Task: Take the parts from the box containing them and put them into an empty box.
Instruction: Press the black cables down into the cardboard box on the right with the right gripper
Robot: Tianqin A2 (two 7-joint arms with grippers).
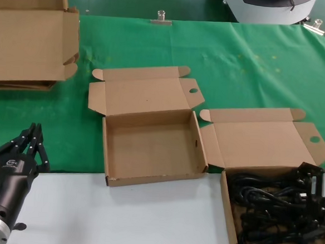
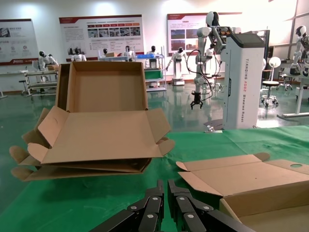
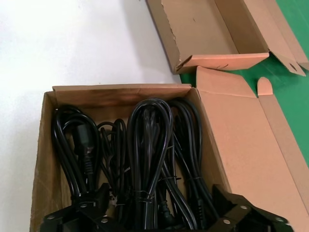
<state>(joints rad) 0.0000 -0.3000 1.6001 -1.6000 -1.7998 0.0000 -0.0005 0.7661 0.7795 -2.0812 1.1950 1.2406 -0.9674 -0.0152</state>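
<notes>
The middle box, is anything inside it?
Empty. The middle box shows only bare cardboard floor, lid folded back. All the black cords lie in the other box.

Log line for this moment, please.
right gripper: open over black bundled power cords in brown cardboard box | left gripper: shut, idle | twin box: empty

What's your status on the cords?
Right gripper open, low over the cords in the right box. Left gripper shut, idle near the table's left edge. Middle box empty, nothing blocking.
</notes>
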